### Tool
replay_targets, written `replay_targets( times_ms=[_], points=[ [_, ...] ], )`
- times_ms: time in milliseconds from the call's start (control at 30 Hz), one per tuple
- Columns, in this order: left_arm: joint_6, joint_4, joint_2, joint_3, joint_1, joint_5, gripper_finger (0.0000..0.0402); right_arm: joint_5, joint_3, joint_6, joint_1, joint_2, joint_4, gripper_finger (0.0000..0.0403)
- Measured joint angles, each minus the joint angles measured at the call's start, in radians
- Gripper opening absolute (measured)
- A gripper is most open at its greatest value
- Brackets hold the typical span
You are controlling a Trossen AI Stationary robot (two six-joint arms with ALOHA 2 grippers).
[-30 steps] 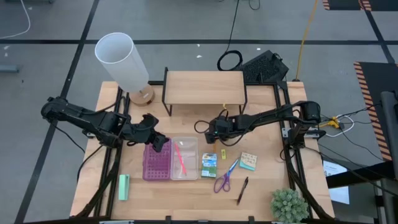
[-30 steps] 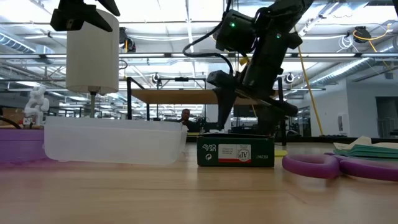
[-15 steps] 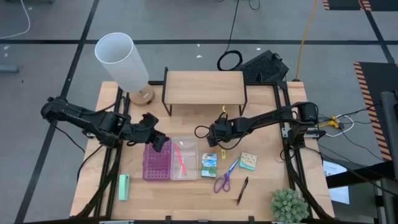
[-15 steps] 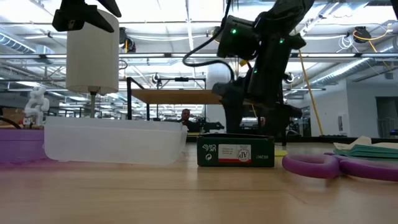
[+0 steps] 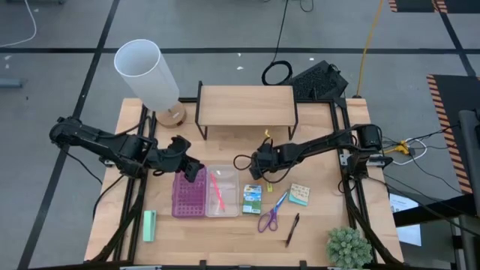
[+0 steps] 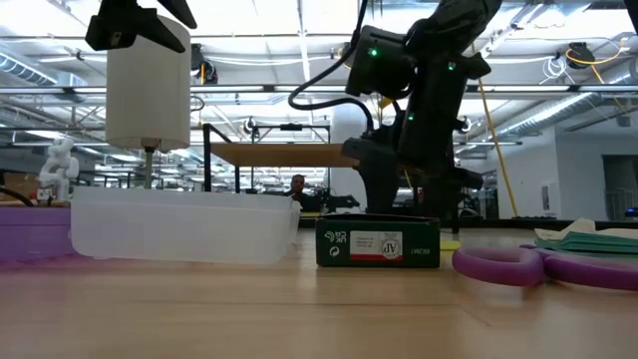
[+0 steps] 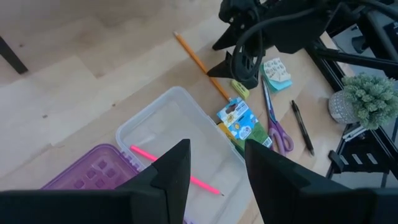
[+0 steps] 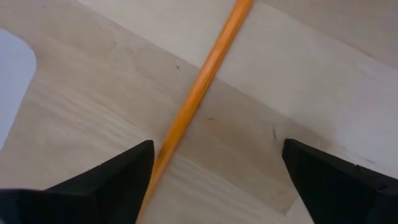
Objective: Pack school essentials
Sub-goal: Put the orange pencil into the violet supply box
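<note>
I have the right gripper (image 8: 211,180) low over the table just behind the green-blue packet (image 5: 252,198), its fingers spread wide with the orange pencil (image 8: 198,90) lying on the wood between them — not gripped, as far as I can see. In the left wrist view that pencil (image 7: 200,63) runs diagonally across the bare table from open wood toward the packet, passing under the right arm. My left gripper (image 7: 214,171) hangs above the case, fingers parted and holding nothing; in the high view it sits at the back edge of the purple studded half (image 5: 189,196). The clear half (image 5: 222,190) lies open beside it, and the pink pencil (image 7: 173,170) rests inside that clear tray. The tiny yellow piece (image 7: 240,89) sits just beside the packet's far end, close to the orange pencil's blunt end. The purple-blue scissors (image 5: 271,214) lie to the right of the packet, the black pen (image 5: 292,229) beyond them toward the table's front, and the small teal-beige pad (image 5: 299,194) further right again — all loose on the table (image 5: 225,240). The mint-green block (image 5: 148,225) lies well apart, near the front left.
</note>
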Motion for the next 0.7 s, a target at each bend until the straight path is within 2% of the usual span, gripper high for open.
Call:
replay_targets(
  times_ms=[167, 300, 500, 700],
  points=[
    [-0.001, 0.0, 0.0, 0.0, 0.0, -0.01, 0.0154, -0.007, -0.002, -0.018, -0.001, 0.0, -0.003, 0.0289],
    [-0.007, 0.0, 0.0, 0.0, 0.0, -0.011, 0.0154, -0.001, -0.002, 0.04, -0.002, 0.001, -0.009, 0.0255],
    [-0.004, 0.0, 0.0, 0.0, 0.0, -0.011, 0.0154, 0.016, -0.002, 0.126, -0.002, 0.002, -0.018, 0.0239],
    [0.004, -0.003, 0.0, 0.0, 0.0, -0.012, 0.0154, 0.01, -0.002, 0.104, -0.002, 0.025, -0.061, 0.0215]
  ],
)
